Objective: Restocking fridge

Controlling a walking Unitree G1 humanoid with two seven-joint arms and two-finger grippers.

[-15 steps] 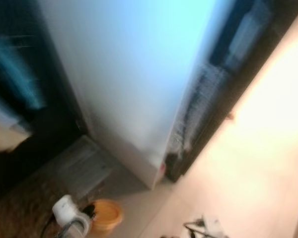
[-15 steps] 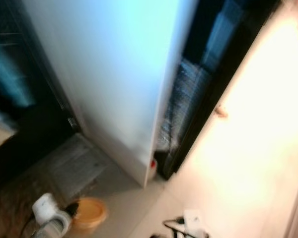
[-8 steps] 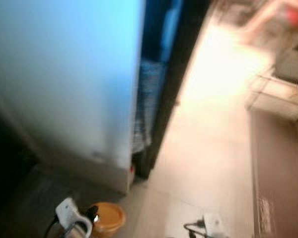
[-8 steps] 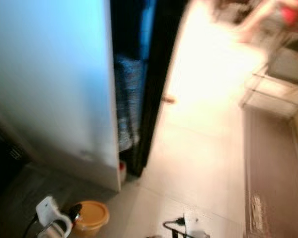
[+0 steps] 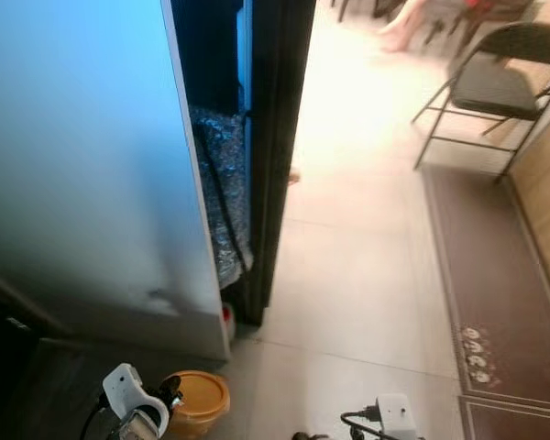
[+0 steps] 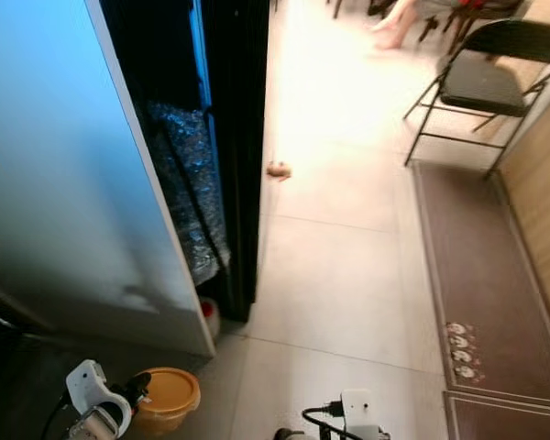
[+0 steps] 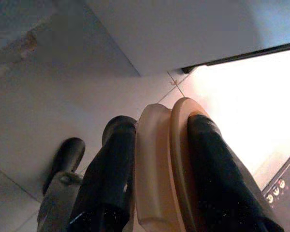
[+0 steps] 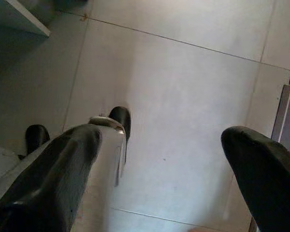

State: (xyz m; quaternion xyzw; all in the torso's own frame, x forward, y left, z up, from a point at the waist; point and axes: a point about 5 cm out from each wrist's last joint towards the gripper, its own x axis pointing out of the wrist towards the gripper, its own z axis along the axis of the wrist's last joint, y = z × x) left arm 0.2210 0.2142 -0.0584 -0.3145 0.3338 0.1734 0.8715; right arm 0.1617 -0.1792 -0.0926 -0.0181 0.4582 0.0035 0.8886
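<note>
A round tan container with a lid (image 5: 198, 401) hangs low at my left, just above the floor tiles. My left gripper (image 7: 160, 126) is shut on it, one black finger on each flat side. The white fridge door (image 5: 82, 165) stands open on the left, lit pale blue, and its lower corner is right behind the container. Beyond its edge is the black fridge body (image 5: 277, 137), with crinkled silvery material (image 5: 222, 192) in the gap between. My right gripper (image 8: 164, 137) hangs open over bare floor tiles, holding nothing.
A black folding chair (image 5: 495, 82) stands at the far right beside a brown rug (image 5: 495, 302) that runs along a wooden wall. A person's foot (image 5: 399, 32) shows at the top. A small brown object (image 6: 277, 170) lies on the light floor tiles near the fridge.
The whole picture has swung to the right and sharpened, so the camera has turned; the chair and rug have come into view. The container stays in my left gripper.
</note>
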